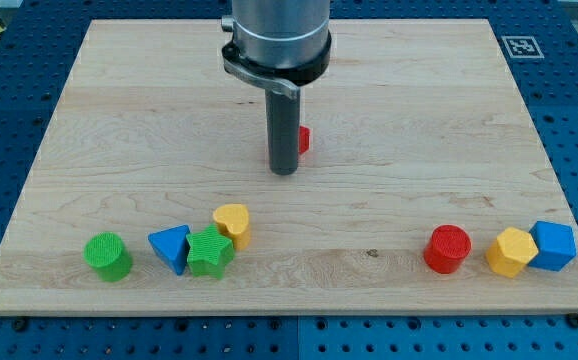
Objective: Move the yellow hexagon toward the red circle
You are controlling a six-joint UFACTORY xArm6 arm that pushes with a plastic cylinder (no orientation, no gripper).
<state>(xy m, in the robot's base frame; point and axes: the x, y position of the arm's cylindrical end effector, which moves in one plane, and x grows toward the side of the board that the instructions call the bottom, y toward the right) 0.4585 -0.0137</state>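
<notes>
camera view | single view | wooden board (389,180) seen from above its bottom edge, angled downward | whole board framed at middling range

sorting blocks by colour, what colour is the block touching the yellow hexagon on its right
Blue. The blue block sits against the yellow hexagon, clearest in the camera view.

A small red block (304,140), partly hidden and of unclear shape, is seen just beside my tip (284,172), toward the view's upper right. Below the tip and to its left, a yellow heart (233,222), a green star (209,252) and a blue triangle (171,247) are clustered, touching. A green cylinder (107,256) is set slightly apart, further left. A blue block (553,245) is placed well apart from the tip, at the lower right. All are carried on a wooden board (419,120).
</notes>
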